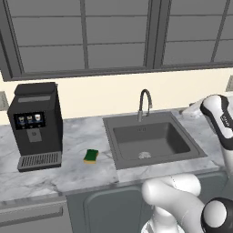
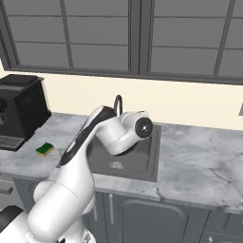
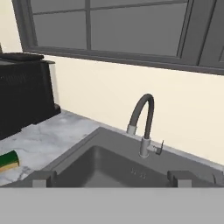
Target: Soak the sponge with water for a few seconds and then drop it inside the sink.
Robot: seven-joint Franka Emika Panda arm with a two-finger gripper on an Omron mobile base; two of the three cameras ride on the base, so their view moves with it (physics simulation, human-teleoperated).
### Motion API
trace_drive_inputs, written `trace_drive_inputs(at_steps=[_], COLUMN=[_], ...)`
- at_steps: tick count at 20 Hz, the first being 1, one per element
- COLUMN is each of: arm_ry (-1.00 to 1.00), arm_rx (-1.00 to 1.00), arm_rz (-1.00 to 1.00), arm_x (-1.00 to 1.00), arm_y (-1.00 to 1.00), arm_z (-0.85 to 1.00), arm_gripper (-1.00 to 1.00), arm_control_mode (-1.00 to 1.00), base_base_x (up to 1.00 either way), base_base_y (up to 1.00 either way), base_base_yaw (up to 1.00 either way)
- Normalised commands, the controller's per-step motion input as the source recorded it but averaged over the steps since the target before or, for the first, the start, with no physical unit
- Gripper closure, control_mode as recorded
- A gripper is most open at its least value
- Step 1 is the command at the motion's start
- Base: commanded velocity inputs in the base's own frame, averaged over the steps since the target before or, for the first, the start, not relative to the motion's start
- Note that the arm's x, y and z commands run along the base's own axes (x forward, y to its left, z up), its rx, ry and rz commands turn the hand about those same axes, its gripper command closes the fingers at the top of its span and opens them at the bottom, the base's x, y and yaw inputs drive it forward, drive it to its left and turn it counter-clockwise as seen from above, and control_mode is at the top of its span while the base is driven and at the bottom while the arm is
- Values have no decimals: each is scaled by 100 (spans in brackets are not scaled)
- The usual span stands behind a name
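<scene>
A robot arm hangs over a kitchen sink (image 1: pixel 119 154), its gripper (image 3: pixel 111 178) facing the faucet (image 3: pixel 143 123) with fingers spread wide and nothing between them.

In the hand view, the two dark fingertips (image 3: pixel 42 178) sit at the lower left and lower right of the frame, well apart, with the curved grey faucet at centre behind the dark basin. The sponge (image 1: pixel 91 156), green on top and yellow below, lies flat on the marble counter (image 1: pixel 68 173) at centre left of the left base view, between the black coffee machine (image 1: pixel 35 125) and the sink's left rim, touching neither. In the right base view it sits at the left edge, near the machine, while the white arm covers much of the basin.
</scene>
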Motion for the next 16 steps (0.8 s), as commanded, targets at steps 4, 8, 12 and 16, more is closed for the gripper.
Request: trace_drive_inputs(at_steps=[4,8,12,16], arm_ry=[-17,-8,-3,0], arm_rx=[0,0,0,11], arm_rz=[0,0,0,0], arm_x=[0,0,0,0], arm_y=[4,0,0,1], arm_z=[0,0,0,-3], arm_gripper=[-100,-100,-100,-100], arm_control_mode=[-100,-100,-100,-100], base_base_x=[0,0,0,0], base_base_y=[0,0,0,0], base_base_yaw=[0,0,0,0])
